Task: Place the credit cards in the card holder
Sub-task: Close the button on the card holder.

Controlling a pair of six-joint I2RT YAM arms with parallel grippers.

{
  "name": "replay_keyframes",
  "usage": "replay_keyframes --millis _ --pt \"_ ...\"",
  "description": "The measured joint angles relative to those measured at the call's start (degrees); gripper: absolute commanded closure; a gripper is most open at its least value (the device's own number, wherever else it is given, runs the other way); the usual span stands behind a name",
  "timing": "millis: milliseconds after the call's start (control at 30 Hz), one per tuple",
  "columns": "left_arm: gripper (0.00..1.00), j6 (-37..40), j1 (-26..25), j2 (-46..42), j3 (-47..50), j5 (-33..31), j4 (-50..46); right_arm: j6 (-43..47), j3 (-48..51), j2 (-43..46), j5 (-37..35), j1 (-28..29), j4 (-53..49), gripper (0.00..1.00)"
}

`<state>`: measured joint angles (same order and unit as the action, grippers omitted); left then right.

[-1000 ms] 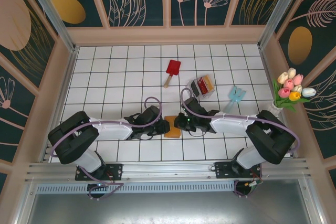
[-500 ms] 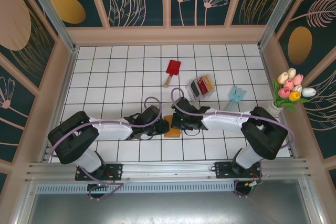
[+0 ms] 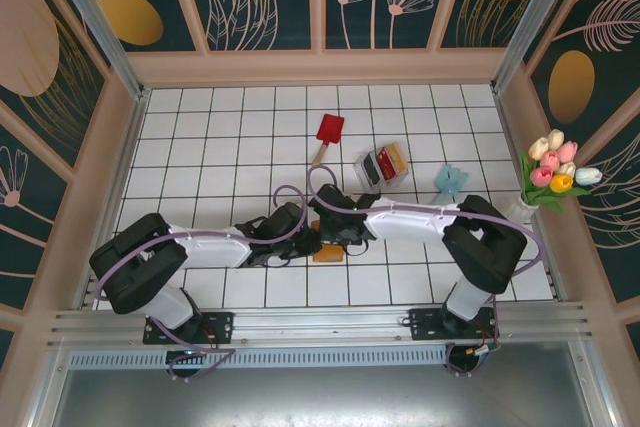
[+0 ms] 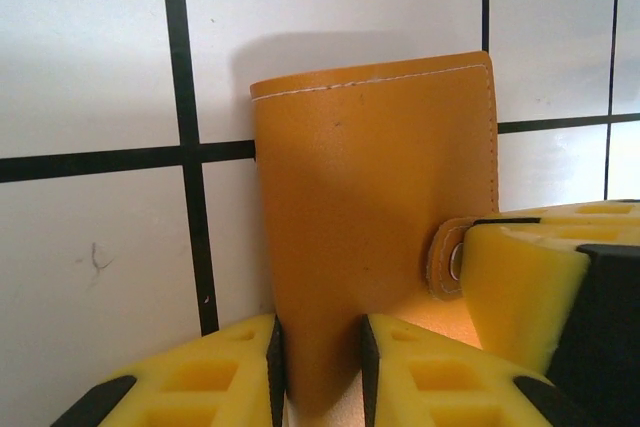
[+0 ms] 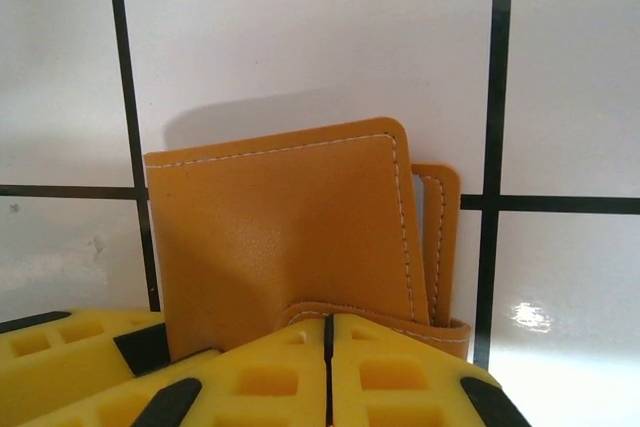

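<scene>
gripping the closed card holder in the left gripper, right gripper pressed shut at its strap (no credit cards inserted yet).

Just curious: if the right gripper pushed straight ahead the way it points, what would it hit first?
The card holder, probably at once: its strap lies right against the right gripper's closed fingertips.
</scene>
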<state>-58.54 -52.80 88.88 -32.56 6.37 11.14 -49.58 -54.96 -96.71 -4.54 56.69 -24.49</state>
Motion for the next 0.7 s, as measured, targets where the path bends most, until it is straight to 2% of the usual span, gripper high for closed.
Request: replay_keyframes --millis 300,433,533,567,600,667,700 --pt "0.67 0.04 -0.04 -4.52 1.22 -3.06 -1.86 4.13 -4.90 -1.22 -1.64 -0.42 -4.00 0.82" --pt "0.65 0.07 -0.04 -7.78 1.22 -5.09 -2.25 6.01 -4.92 3.69 -1.66 -3.48 -3.13 0.81" --pt "0.65 0.07 -0.04 -9.25 1.29 -6.75 -2.73 6.32 -4.74 10.25 -4.81 -5.62 -2.43 0.77" --pt "0.64 0.13 -0.04 -9.90 1.29 -7.58 -3.28 6.29 -4.22 13.18 -6.97 -6.25 -1.99 0.73" --pt "0.62 0.31 -0.04 -10.67 1.29 -8.72 -3.96 6.51 -3.50 15.80 -9.05 -6.58 -1.77 0.64" --pt "0.58 1.09 -0.04 -12.92 1.29 -11.98 -6.08 7.45 -1.20 22.99 -15.80 -7.30 -1.70 0.40" --pt "0.55 1.70 0.13 -14.23 1.27 -13.73 -7.26 8.20 0.07 26.27 -19.12 -7.69 -1.25 0.33"
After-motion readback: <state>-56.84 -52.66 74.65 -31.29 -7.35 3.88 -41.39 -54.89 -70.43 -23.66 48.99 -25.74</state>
